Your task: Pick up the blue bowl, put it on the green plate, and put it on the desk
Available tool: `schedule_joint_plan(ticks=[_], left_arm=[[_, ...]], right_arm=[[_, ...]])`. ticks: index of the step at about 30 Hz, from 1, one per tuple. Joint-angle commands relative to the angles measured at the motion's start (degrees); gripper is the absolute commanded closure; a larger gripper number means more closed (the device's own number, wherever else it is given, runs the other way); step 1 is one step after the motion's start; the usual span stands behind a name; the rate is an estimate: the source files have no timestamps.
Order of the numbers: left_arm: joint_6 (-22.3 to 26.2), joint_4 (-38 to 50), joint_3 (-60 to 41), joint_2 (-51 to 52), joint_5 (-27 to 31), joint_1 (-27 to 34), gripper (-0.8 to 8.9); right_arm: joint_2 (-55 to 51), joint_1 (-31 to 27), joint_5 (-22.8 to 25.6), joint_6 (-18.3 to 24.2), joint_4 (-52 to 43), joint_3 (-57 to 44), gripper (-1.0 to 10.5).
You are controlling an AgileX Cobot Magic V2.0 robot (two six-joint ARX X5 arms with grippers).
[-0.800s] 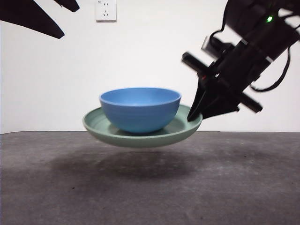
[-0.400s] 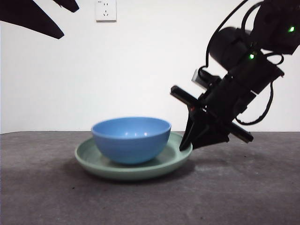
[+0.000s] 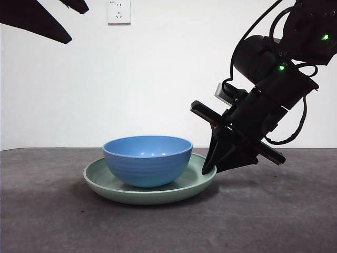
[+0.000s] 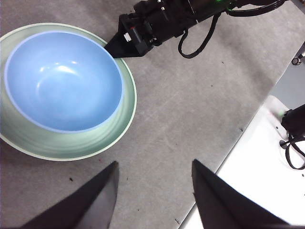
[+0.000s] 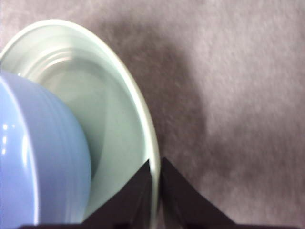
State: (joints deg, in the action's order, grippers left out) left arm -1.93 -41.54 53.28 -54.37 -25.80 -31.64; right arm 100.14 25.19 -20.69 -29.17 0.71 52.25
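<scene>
The blue bowl (image 3: 147,161) sits inside the green plate (image 3: 150,195), and the plate touches the desk (image 3: 263,216). My right gripper (image 3: 209,167) comes down from the upper right and is shut on the plate's right rim. In the right wrist view its jaws (image 5: 155,188) pinch the plate's rim (image 5: 138,102) beside the bowl (image 5: 38,157). My left gripper (image 4: 155,164) is open and empty, high above the bowl (image 4: 62,78) and plate (image 4: 127,102). It shows in the front view only as dark tips at the top left (image 3: 37,21).
A white wall with a socket (image 3: 118,10) stands behind the desk. In the left wrist view the desk ends at a white surface (image 4: 257,176) with black cables (image 4: 293,143) on it.
My right gripper has lowered the plate with the bowl from the air down onto the desk and slightly to the left. The left arm has not moved.
</scene>
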Motion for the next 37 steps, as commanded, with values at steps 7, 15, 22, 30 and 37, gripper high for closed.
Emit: schedule_joint_plan(ticks=[7,15,22,30,37], left_arm=[[1.09,0.17,0.66,-0.31,-0.39,-0.26,5.64],[1.33,-0.50,0.66,-0.31,-0.39,-0.24,5.64],[1.33,-0.48,0.66,-0.31,-0.39,-0.24,5.64],[1.31,-0.42,0.66,-0.31,-0.39,-0.24,5.64],[1.29,-0.44,0.66,-0.31,-0.39,-0.24,5.64]], right_arm=[[0.98,0.57,1.22,-0.81,1.01,0.70,7.9],[-2.21,0.52,2.29,-0.79,1.81,0.70,7.7],[-12.09,0.44,7.26,3.98,9.03,0.72,7.7],[-28.46,1.31,5.79,13.09,22.18,0.72,7.7],[-40.72,3.04,-0.11,19.02,36.26,0.70,7.7]])
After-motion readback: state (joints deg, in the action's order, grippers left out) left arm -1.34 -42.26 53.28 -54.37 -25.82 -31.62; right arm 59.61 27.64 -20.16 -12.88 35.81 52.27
